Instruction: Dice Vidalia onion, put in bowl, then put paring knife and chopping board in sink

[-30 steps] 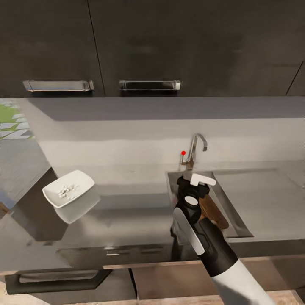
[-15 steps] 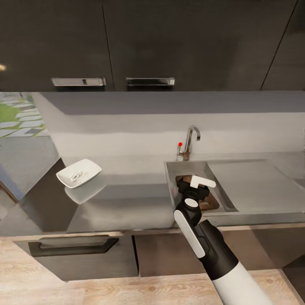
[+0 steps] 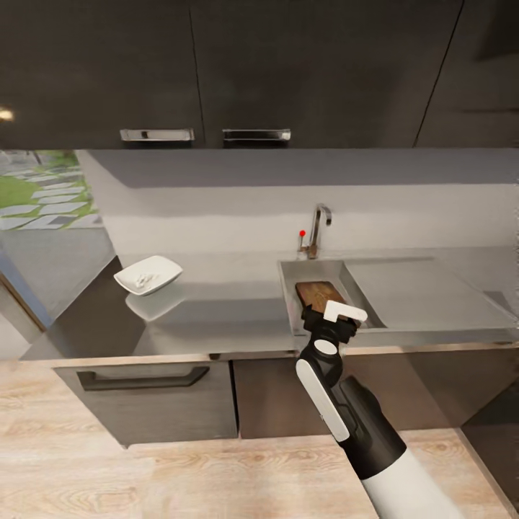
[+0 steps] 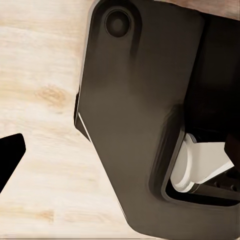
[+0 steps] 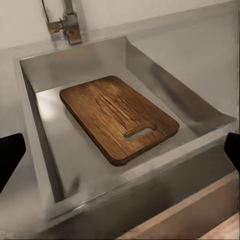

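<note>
The dark brown chopping board [image 3: 318, 293] lies flat on the bottom of the grey sink [image 3: 288, 303], under the chrome tap [image 3: 318, 225]. In the right wrist view the chopping board [image 5: 119, 116] has its handle slot toward the camera. My right gripper [image 3: 333, 317] hangs before the sink's front edge, open and empty [image 5: 120, 155]. The white bowl [image 3: 148, 274] with tiny white onion cubes stands on the glossy countertop [image 3: 216, 317] at the left. My left gripper [image 4: 120, 155] is open over wooden floor. The paring knife is out of view.
A flat drainboard [image 3: 425, 288] lies right of the basin. Dark wall cabinets [image 3: 252, 72] hang above, and a drawer with a dark handle [image 3: 144, 376] sits under the counter. Light wooden floor [image 3: 180, 476] spreads in front. My dark body [image 4: 135, 125] shows in the left wrist view.
The whole view has drawn back from the counter, so the camera has moved. The right gripper now stands before the sink's front edge rather than over the basin.
</note>
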